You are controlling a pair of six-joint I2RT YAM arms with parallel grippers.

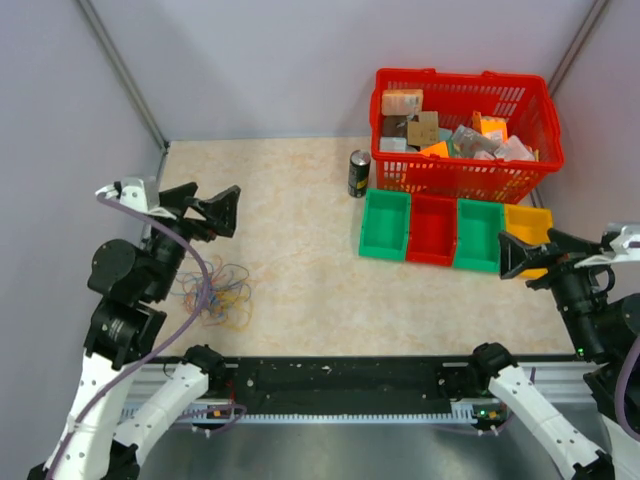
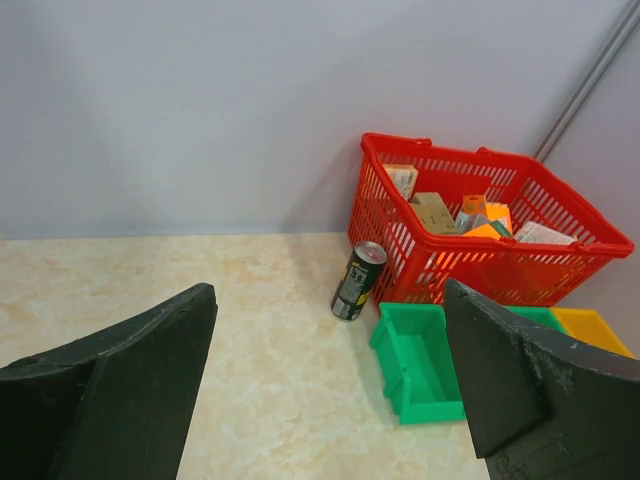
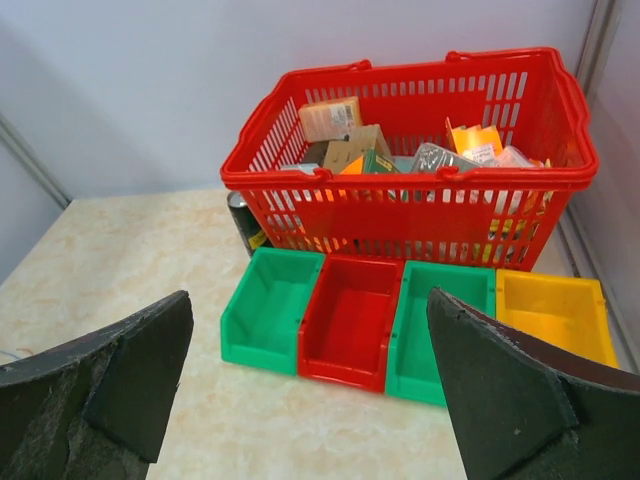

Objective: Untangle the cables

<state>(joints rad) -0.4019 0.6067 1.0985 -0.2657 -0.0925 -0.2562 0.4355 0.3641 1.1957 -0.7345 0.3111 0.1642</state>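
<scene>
The left arm stands folded, and its left end effector (image 1: 205, 206) is raised, spread wide and empty. Just below it the cables (image 1: 220, 293) lie tangled on the beige marbled surface (image 1: 300, 260). Farther right are a can (image 1: 359, 173), four bins (image 1: 432, 230) and a red basket (image 1: 460, 78) by the grey walls (image 1: 270, 60). The right end effector (image 1: 540, 255) gapes empty near the yellow bin (image 1: 527, 222).

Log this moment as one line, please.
left tool: open, empty, apart from cables | right tool: open, empty, by yellow bin | cables: tangled heap on table
</scene>
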